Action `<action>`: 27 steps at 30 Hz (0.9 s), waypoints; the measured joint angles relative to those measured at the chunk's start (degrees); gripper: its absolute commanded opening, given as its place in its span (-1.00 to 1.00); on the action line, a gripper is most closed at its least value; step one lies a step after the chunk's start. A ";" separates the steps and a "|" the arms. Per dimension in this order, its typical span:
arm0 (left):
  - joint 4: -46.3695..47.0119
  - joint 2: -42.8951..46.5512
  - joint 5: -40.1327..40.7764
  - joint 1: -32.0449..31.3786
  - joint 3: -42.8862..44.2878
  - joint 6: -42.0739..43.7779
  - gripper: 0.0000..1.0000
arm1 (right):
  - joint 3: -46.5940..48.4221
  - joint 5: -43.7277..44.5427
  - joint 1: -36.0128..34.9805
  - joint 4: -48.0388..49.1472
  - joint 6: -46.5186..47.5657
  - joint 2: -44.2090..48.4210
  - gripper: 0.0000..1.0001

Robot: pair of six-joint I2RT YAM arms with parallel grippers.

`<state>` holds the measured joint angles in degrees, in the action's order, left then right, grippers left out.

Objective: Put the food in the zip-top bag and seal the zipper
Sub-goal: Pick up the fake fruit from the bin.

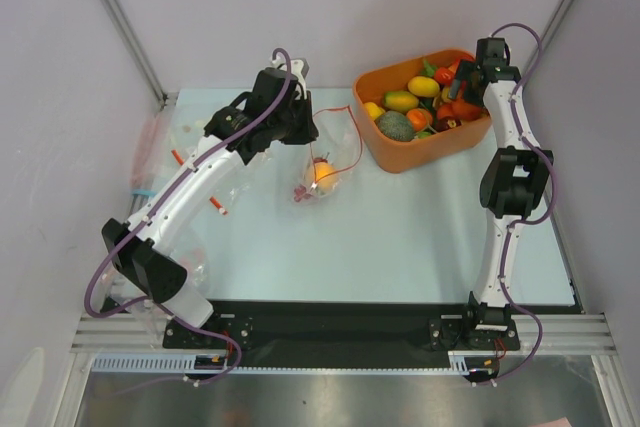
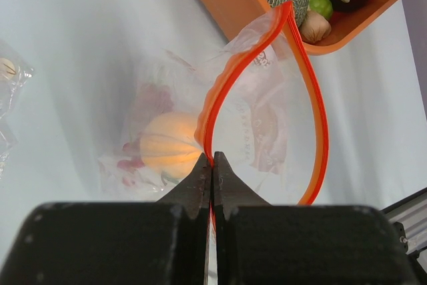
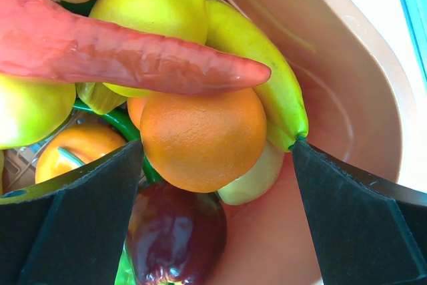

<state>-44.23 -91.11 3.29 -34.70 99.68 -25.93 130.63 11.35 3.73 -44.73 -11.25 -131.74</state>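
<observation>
Orange tub [image 1: 430, 147] beside bag [image 1: 335, 147]; left claw [image 2: 212, 165] clamped on zipper [image 2: 320, 118]; right claw [image 3: 217, 143] apart, red chili pepper overlying orange [image 3: 193, 125].

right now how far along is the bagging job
Done: one orange-yellow fruit sits in the zip-top bag, with a purplish item beside it. In hand: the left hand pinches the zipper, mouth open; the right hand is open, pointed at an orange in the orange tub. Left: more food in, then sealing.
</observation>
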 measured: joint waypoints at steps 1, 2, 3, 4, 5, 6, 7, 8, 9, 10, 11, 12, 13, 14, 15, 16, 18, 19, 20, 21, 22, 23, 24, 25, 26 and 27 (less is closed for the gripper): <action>0.00 0.00 0.04 0.00 0.00 0.00 -0.99 | 0.00 0.22 0.00 0.04 0.02 -0.07 0.99; 0.02 0.00 0.04 0.00 0.00 0.02 -0.99 | 0.00 0.35 0.00 0.13 -0.02 -0.17 0.99; 0.02 0.00 0.04 0.00 0.00 0.02 -0.99 | 0.00 0.46 0.00 0.26 -0.02 -0.26 0.99; 0.02 0.00 0.04 0.00 0.00 0.02 -0.99 | 0.00 0.55 0.00 0.50 -0.02 -0.46 0.99; 0.00 0.00 0.04 0.00 0.00 0.04 -0.99 | 0.02 0.72 -0.02 0.92 -0.02 -0.74 0.99; 0.02 0.00 0.04 0.00 0.00 0.04 -0.99 | 0.02 1.03 -0.07 1.31 0.00 -1.01 1.00; 0.00 0.00 0.04 0.00 0.00 0.07 -0.99 | 0.09 1.27 -0.09 1.64 -0.02 -1.40 1.00; 0.00 0.00 0.04 0.00 0.00 0.09 -0.99 | 0.17 1.31 -0.11 1.81 -0.02 -1.77 0.99; -0.02 0.00 0.04 0.00 -0.02 0.09 -0.99 | 0.22 1.31 -0.15 2.01 -0.02 -2.29 1.00; -0.02 0.00 0.04 0.00 0.00 0.11 -0.99 | 0.24 1.31 -0.22 2.21 -0.02 -2.80 0.99; -0.02 0.00 0.04 0.00 0.00 0.11 -0.99 | 0.24 1.36 -0.28 2.23 -0.02 -3.37 0.97; -0.02 0.00 0.07 0.00 0.00 0.15 -1.00 | 0.24 1.46 -0.39 1.97 -0.04 -3.85 0.94; -0.04 0.00 0.07 0.00 0.00 0.17 -0.99 | 0.24 1.55 -0.44 1.77 -0.02 -4.26 0.85; -0.04 0.00 0.07 0.00 0.00 0.26 -1.00 | 0.24 1.77 -0.52 1.64 0.00 -4.68 0.80; -0.04 0.00 0.07 0.00 0.00 0.39 -0.99 | 0.24 1.81 -0.61 1.53 -0.02 -4.96 0.76; -0.07 -0.02 0.07 0.00 0.09 0.50 -0.99 | 0.24 1.95 -0.66 1.42 0.00 -5.05 0.66; -0.04 -0.02 0.13 0.00 0.20 0.55 -0.99 | 0.24 2.54 -0.87 1.36 0.39 -5.07 0.57; -0.04 -0.02 0.15 0.02 0.22 0.55 -0.99 | 0.24 2.91 -1.07 1.53 0.59 -4.96 0.52; -0.04 -0.04 0.17 0.00 0.22 0.55 -0.99 | 0.24 3.21 -1.20 1.64 0.76 -4.96 0.50; -0.11 -0.11 0.20 0.00 0.31 0.57 -0.99 | 0.24 3.52 -1.29 1.77 0.90 -4.87 0.49; -0.11 -0.20 0.24 0.00 0.44 0.57 -0.99 | 0.24 3.72 -1.36 1.77 0.96 -4.74 0.47; -0.09 -0.31 0.28 0.00 0.61 0.57 -0.99 | 0.24 3.93 -1.46 1.84 1.01 -4.59 0.46; -0.11 -0.37 0.48 0.00 0.76 0.59 -0.99 | 0.24 4.11 -1.60 1.90 1.03 -4.33 0.46; -0.11 -0.42 0.59 0.00 0.92 0.61 -0.99 | 0.24 4.15 -1.77 1.97 1.03 -3.96 0.45; -0.11 -0.46 0.61 0.00 1.07 0.63 -1.00 | 0.24 4.20 -1.97 2.05 1.03 -3.45 0.45; -0.20 -0.50 0.61 0.00 1.38 0.68 -0.99 | 0.24 4.22 -2.23 2.12 1.03 -2.82 0.45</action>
<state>-44.42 -91.61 3.90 -34.70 101.06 -25.26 130.87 15.57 1.50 -42.61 -10.22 -134.56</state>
